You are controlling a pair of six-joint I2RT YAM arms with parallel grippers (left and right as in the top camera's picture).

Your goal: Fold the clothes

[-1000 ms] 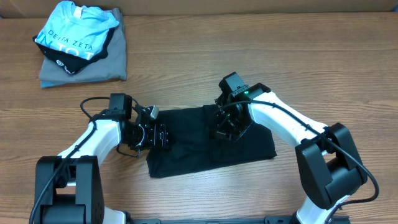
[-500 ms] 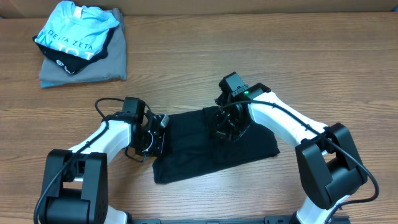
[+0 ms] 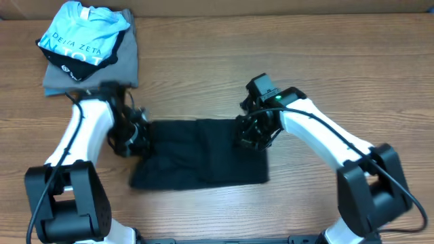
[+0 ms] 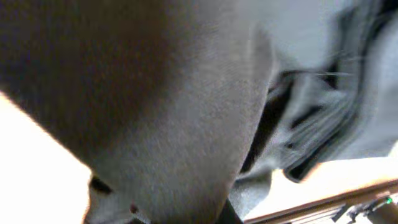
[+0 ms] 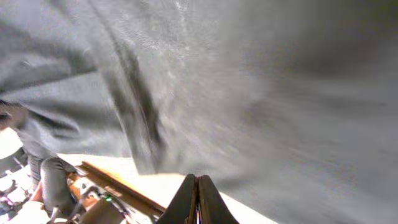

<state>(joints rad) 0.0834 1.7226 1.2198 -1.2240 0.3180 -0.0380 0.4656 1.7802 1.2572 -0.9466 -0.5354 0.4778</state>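
1. Far left, top corner of the table (image 3: 203, 81): a light blue shirt (image 3: 80, 30) w/ white lettering lies on top of a grey folded shirt (image 3: 108, 73). That stack is well apart from the action.
2. Left arm reaches in from the near-left edge. The left gripper (image 3: 139, 137) is raised above the table at the upper-left corner of the black T-shirt (image 3: 200, 154), pinched shut on the cloth edge there.
3. Left wrist cam is blurred: dark cloth fills nearly the whole frame right up against the lens, w/ folds bunched at the right. The fingers themselves can't be made out in that view.
4. Centre: the black T-shirt is held up off the wood btwn the two arms, a rough rectangle, wider than deep, near the front edge of the table. Its left side looks a bit rumpled by the gripper.
5. Right of centre: the right gripper (image 3: 254, 132) sits on the shirt's upper-right part, just inside the right edge, arm coming in from the near-right.
6. Right wrist cam: the fingertips (image 5: 188, 198) are pressed together, tips right at the cloth, which fills the frame. Can't tell if any fabric is caught btwn them.
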